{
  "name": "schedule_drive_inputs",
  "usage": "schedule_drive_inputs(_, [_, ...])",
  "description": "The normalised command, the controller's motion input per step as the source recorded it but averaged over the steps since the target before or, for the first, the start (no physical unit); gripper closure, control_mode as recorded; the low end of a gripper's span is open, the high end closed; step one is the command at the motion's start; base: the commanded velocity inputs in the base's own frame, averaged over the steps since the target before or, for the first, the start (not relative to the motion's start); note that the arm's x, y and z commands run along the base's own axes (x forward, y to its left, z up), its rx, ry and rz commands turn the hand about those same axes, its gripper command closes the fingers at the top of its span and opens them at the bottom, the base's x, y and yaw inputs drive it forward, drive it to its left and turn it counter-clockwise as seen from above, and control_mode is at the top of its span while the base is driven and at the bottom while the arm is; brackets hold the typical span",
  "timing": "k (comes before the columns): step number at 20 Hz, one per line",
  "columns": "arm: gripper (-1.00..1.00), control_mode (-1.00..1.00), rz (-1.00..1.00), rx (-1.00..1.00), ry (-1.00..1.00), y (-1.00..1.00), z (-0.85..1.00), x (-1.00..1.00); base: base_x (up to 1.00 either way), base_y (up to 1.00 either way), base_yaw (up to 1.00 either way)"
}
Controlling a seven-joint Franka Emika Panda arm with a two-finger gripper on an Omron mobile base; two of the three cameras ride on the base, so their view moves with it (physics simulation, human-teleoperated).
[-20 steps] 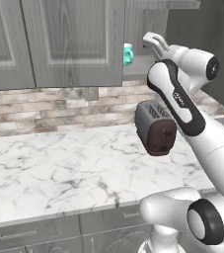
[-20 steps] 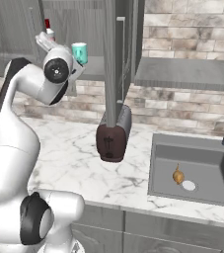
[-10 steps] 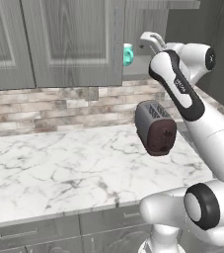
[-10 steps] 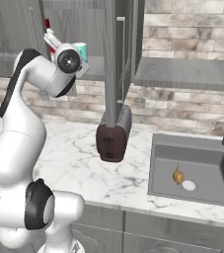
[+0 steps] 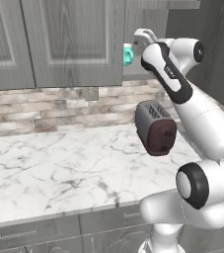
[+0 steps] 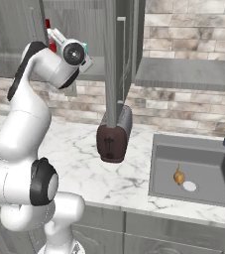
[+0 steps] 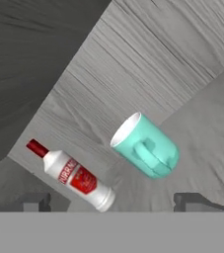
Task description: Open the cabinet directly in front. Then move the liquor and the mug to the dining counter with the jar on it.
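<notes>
I see the grey wood-grain cabinet (image 6: 84, 20) standing open, my arm reaching up into it. On its shelf (image 7: 197, 128) stand a teal mug (image 7: 145, 146) with a white inside and, just beside it, a slim white liquor (image 7: 74, 177) bottle, red-capped. My tool (image 7: 116, 200) hovers before them, fingers spread, holding nothing. A toaster (image 5: 155, 127) sits on the marble table (image 5: 49, 168) below.

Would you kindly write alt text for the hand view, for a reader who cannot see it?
A teal mug with a white inside and a small liquor bottle with a red cap stand side by side, apart, on the grey wood-grain cabinet shelf, seen rolled by the hand camera. The open gripper shows its two dark fingertips along the bottom, holding nothing.
</notes>
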Motion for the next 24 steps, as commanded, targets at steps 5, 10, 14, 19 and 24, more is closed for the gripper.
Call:
schedule_drive_inputs(5, [-1.00, -1.00, 0.16, 0.00, 0.01, 0.37, -0.11, 0.70, 0.00, 0.00, 0.00])
schedule_drive_inputs(10, [-1.00, -1.00, 0.34, 0.02, 0.06, 0.85, -0.05, 0.28, 0.00, 0.00, 0.00])
schedule_drive_inputs(14, [-1.00, -1.00, 0.33, 0.05, 0.08, 0.52, -0.01, 0.16, 0.00, 0.00, 0.00])
schedule_drive_inputs(19, [-1.00, -1.00, 0.00, 0.00, 0.02, 0.26, -0.07, -0.43, 0.00, 0.00, 0.00])
schedule_drive_inputs(24, [-1.00, -1.00, 0.03, 0.00, -0.02, 0.99, -0.18, -1.00, 0.00, 0.00, 0.00])
